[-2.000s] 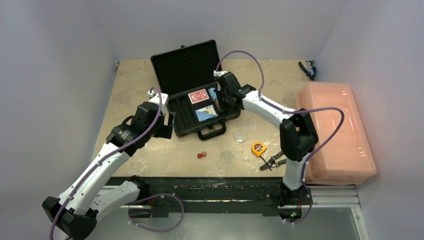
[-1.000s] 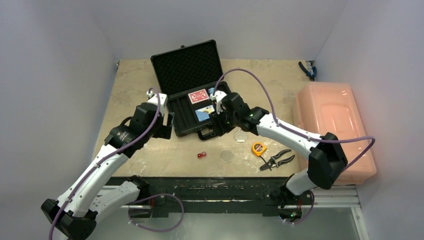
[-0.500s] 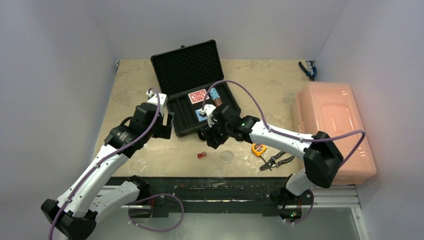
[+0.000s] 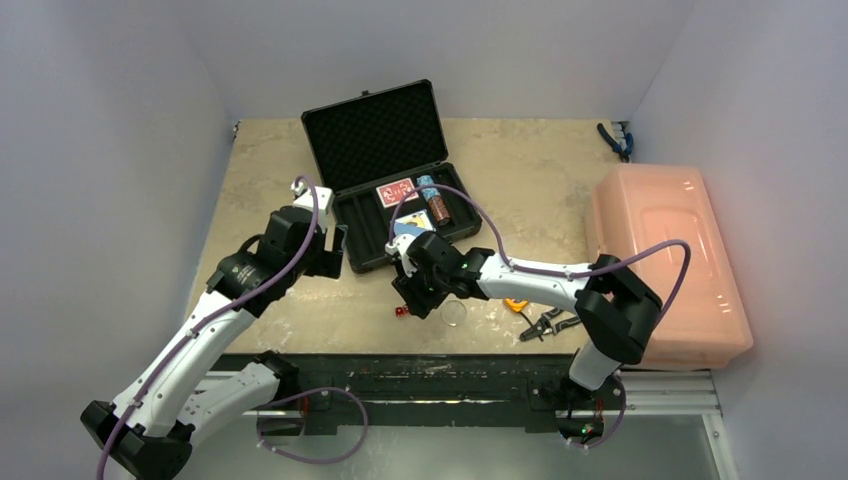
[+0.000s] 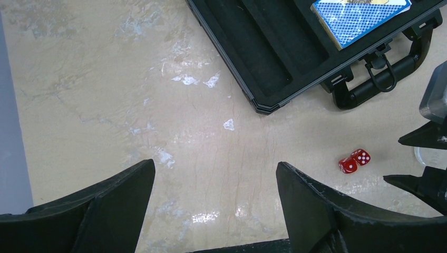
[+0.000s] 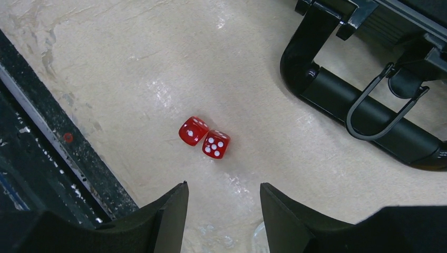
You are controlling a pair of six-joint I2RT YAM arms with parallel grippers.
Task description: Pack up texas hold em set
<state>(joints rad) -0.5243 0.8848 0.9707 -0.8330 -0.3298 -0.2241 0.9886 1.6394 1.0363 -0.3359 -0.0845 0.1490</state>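
Right gripper (image 6: pixel 222 194) spread, empty | left gripper (image 5: pixel 214 176) spread, idle | dice (image 6: pixel 204 138) mid-frame, touching, just above my fingers | risk: I pinch one, the other skitters lower-left off the table (image 6: pixel 105 63)

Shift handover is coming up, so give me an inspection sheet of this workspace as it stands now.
Surface: beige table, scuffed white patches.
Job's things: case open; red deck, blue deck and chips inside; two dice and two discs on the table outside.
Clutter: tape measure, pliers, blue pliers at the far right corner, pink bin.
Grippers: left gripper open over bare table; right gripper open by the dice.
Cables: purple cables along both arms; one arcs over the case.
Surroundings: white walls; nothing else seen.
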